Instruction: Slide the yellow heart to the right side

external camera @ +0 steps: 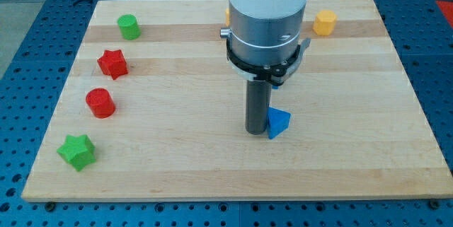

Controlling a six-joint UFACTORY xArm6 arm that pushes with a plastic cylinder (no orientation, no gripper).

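My tip (256,132) rests on the board near its middle, touching the left side of a blue triangular block (278,122). A yellow block (325,22) sits near the view's top right; its shape looks many-sided rather than clearly a heart. A thin sliver of another yellow block (227,16) shows at the left edge of the arm's body, near the view's top; the arm hides most of it, so I cannot tell its shape. My tip is well below both yellow blocks.
On the wooden board (354,163), down the view's left side, stand a green cylinder (128,26), a red star (112,63), a red cylinder (100,103) and a green star (76,150). The arm's wide body (267,15) covers the top middle.
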